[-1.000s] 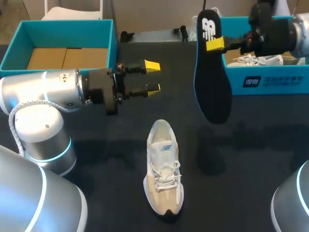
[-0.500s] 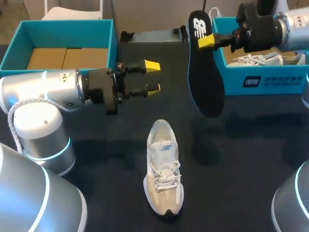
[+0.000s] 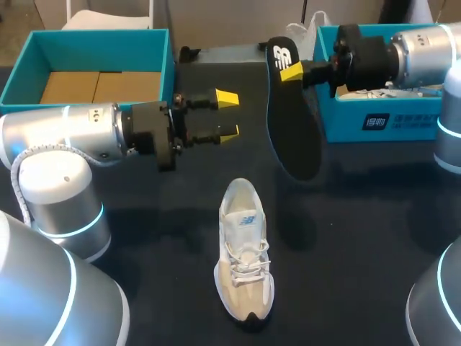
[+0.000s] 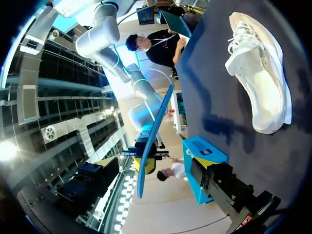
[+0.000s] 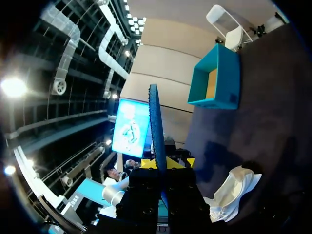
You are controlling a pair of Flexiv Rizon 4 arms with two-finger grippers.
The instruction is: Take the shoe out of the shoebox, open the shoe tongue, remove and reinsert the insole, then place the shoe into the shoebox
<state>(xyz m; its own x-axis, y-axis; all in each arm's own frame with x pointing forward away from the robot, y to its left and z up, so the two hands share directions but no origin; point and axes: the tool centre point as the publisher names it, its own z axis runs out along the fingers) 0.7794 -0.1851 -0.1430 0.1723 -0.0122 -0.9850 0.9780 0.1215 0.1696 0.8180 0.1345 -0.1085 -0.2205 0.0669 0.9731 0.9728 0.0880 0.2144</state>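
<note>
The right end effector (image 3: 292, 71) is clamped on the logo end of the dark insole (image 3: 292, 130). The insole hangs toe-down in the air, beyond the white shoe (image 3: 245, 249) and a little to its right, well apart from it. So I'd say the shoe is out of its box and the insole is out of the shoe. Putting the insole back in and boxing the shoe are still to do. The shoe rests upright on the dark tabletop (image 3: 360, 216), laces loose; I can't tell how far the tongue is open.

The right arm comes in roughly level over the teal shoebox (image 3: 374, 122), which stands beyond the shoe on its right. The left end effector (image 3: 229, 115) is spread and empty, beyond the shoe and slightly to its left, pointing toward the insole from a level arm.
</note>
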